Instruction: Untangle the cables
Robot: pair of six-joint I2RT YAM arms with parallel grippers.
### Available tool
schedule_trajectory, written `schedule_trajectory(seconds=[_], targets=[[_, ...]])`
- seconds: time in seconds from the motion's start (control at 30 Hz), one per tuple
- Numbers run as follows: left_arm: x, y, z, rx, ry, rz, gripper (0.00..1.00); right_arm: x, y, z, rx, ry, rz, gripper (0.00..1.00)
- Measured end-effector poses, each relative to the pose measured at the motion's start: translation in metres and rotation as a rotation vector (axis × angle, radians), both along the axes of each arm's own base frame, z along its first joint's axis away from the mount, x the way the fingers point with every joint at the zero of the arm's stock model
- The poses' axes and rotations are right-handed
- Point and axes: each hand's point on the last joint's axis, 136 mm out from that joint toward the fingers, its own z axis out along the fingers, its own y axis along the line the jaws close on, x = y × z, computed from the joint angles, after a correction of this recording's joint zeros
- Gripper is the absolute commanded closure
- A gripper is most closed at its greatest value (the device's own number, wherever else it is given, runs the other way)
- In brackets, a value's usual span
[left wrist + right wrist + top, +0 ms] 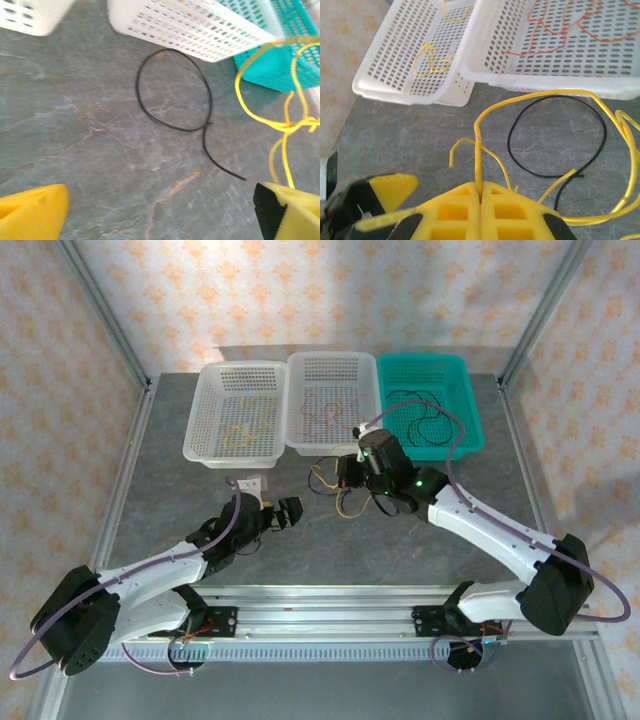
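On the desk (75,150), a black cable (137,87) and yellow cable (478,155) await sorting, others in baskets (333,356); right end effector (481,192) grips the yellow, left end effector (160,202) open.

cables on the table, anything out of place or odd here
Two cables sit outside any basket: a black cable lies looped on the table before the middle white basket, and a yellow cable, pinched in the right gripper, crosses it.

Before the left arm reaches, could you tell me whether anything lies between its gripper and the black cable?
Nothing visible: bare table lies between left gripper and black cable; the yellow cable hangs to the right.
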Motion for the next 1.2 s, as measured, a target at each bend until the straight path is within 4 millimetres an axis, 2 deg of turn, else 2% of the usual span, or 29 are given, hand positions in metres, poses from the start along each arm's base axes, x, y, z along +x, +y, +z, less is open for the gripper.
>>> schedule_trajectory(seconds=[0.17,0.4,0.77,1.07,1.2], targets=[[0.002,-0.021,0.007,-0.069,-0.023,-0.083,0.07,0.006,-0.008,-0.001,0.069,0.046,-0.112,1.00],[0.005,-0.045,0.001,-0.119,-0.019,-0.171,0.08,0.014,-0.025,0.009,0.182,0.071,-0.240,1.00],[0.023,-0.084,0.014,-0.161,-0.057,-0.268,0.10,0.013,-0.027,0.025,0.273,0.075,-0.281,1.00],[0.042,-0.097,0.007,-0.161,-0.055,-0.262,0.23,0.013,-0.025,0.030,0.303,0.082,-0.283,1.00],[0.053,-0.104,0.013,-0.168,-0.077,-0.257,0.36,0.013,-0.024,0.032,0.315,0.086,-0.285,1.00]])
